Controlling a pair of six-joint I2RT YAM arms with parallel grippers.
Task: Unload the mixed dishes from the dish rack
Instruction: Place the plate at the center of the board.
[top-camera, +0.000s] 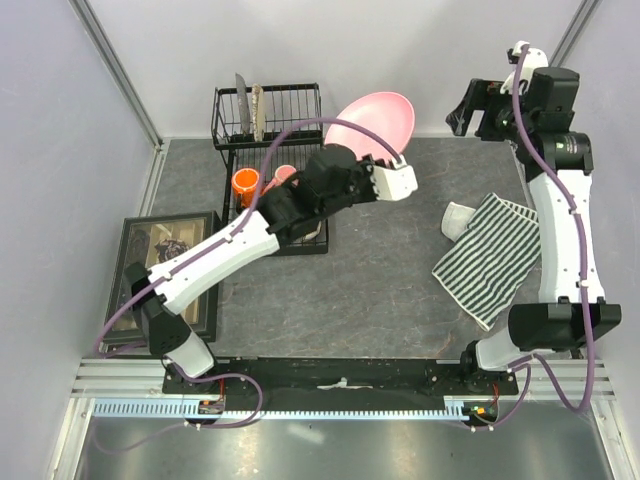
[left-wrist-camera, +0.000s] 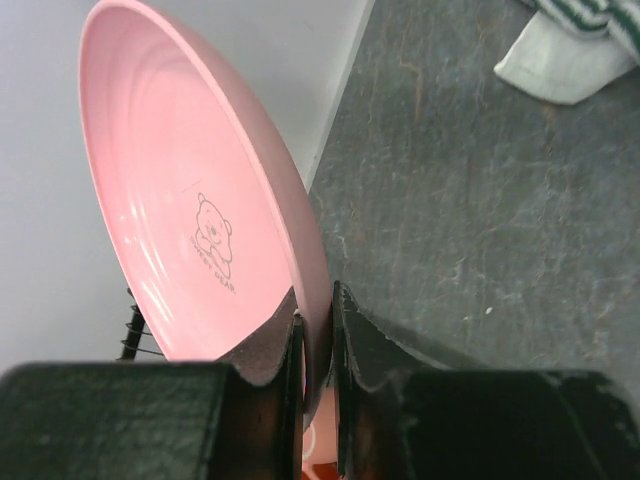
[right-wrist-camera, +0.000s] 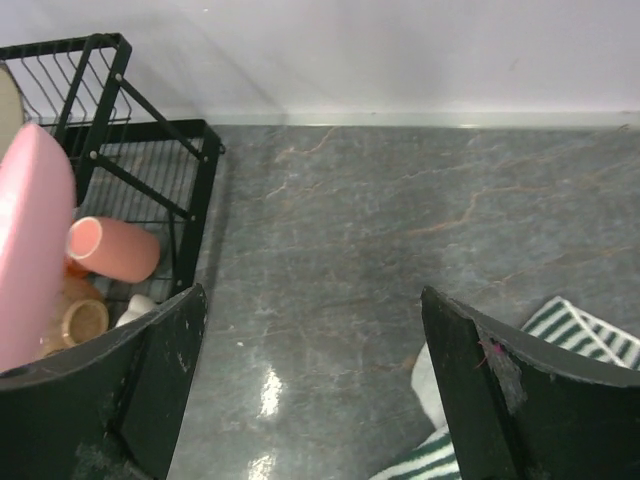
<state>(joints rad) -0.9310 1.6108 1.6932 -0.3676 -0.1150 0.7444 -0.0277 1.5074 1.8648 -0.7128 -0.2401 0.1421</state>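
The left pincer (top-camera: 400, 182) sits just above the centre of the top view, pressed together on the rim of the pink dish (top-camera: 372, 122). The dish is held off the surface (top-camera: 380, 290), tilted on edge, just right of the rack (top-camera: 266, 118) near the back wall. In the left wrist view the two fingers (left-wrist-camera: 268, 350) pinch the lower rim of the dish (left-wrist-camera: 190, 200), one on each face. A small bear print shows on the pink face turned toward the left of the frame.

The rack stands at the upper left of the top view. An orange mug (top-camera: 245, 185) and a pink mug (top-camera: 284, 176) are side by side on its base, partly under the left arm. In the right wrist view the pink mug (right-wrist-camera: 113, 248) stands upright in the rack (right-wrist-camera: 160, 150), with a tan bowl (right-wrist-camera: 82, 320) just below it in the frame.

The right pincer (top-camera: 478, 108) hangs at the upper right of the top view. Its fingers are spread wide and hold nothing (right-wrist-camera: 312, 295). A striped cloth (top-camera: 490, 255) lies rumpled on the surface at the right.
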